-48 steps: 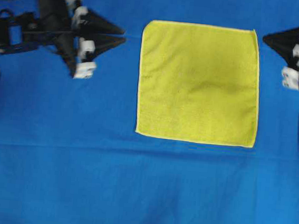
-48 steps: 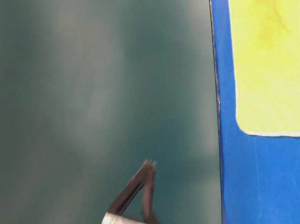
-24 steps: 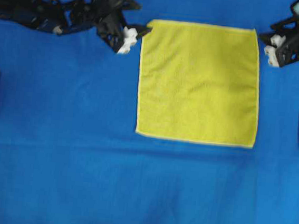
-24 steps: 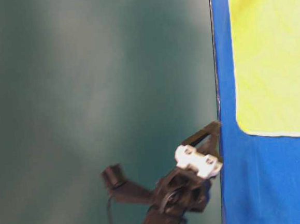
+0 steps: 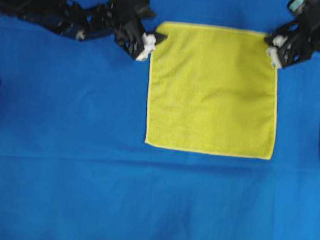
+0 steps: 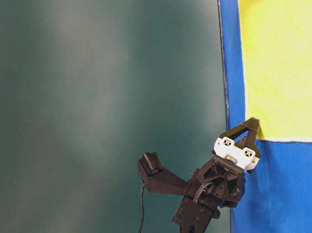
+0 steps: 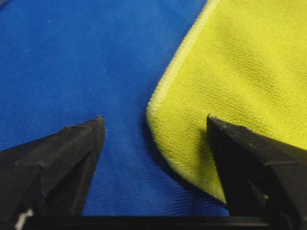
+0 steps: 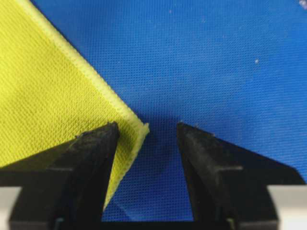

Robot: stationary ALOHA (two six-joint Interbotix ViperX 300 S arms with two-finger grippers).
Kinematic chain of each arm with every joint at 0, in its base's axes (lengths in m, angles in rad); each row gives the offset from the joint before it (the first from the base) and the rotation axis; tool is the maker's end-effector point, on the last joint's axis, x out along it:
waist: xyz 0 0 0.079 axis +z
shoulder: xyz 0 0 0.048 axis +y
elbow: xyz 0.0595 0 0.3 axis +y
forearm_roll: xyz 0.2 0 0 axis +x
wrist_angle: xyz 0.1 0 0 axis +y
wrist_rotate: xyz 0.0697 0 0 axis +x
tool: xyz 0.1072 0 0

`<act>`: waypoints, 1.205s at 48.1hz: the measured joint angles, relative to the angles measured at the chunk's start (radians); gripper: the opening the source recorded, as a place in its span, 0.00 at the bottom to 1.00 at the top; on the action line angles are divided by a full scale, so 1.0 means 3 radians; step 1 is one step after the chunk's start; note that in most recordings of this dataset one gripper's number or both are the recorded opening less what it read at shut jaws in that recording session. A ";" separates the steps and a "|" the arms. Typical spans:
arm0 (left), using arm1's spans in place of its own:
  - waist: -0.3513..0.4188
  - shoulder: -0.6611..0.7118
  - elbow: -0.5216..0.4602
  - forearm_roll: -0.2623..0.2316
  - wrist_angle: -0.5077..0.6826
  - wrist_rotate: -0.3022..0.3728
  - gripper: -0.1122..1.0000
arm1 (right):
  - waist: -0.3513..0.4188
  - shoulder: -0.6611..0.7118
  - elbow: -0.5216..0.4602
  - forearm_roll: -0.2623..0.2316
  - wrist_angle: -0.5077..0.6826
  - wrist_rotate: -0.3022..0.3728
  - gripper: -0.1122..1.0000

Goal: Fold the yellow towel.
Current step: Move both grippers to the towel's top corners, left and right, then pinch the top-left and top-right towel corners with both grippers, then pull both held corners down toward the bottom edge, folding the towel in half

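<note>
On the blue cloth (image 5: 85, 192) the yellow towel (image 5: 214, 91) is lying flat and unfolded, right of centre in the overhead view. Left gripper (image 5: 154, 39) is sitting at its top-left corner, jaws spread wide and straddling the corner, one finger (image 7: 249, 163) over the towel, the other on blue. Right gripper (image 5: 272, 47) is bracketing the top-right corner, jaws apart, gripping nothing.

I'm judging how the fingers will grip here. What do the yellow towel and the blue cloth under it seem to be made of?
The yellow towel looks like soft microfibre: matte, fine nubby weave, paler stitched hem. The blue cloth looks like a thinner, flat-woven fabric with a tight grid texture and slight creases; the fibre can't be told.
</note>
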 measured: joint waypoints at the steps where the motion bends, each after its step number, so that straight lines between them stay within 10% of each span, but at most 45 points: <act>1: 0.0005 0.0000 0.0000 0.0005 0.0000 0.0000 0.72 | 0.0000 0.0015 -0.0005 -0.0005 0.0000 0.0000 0.54; 9: 0.0020 0.0000 -0.0005 0.0000 0.0087 0.0051 0.30 | 0.0005 0.0020 0.0005 -0.0051 -0.0010 0.0000 0.14; 14: -0.0031 0.0000 -0.0026 0.0005 0.0164 0.0087 0.12 | 0.0005 0.0010 0.0020 -0.0051 -0.0020 0.0000 0.11; 58: -0.0251 -0.0414 -0.0005 0.0015 0.0527 0.0256 0.12 | 0.0271 -0.0803 0.0251 -0.0015 0.0235 0.0072 0.11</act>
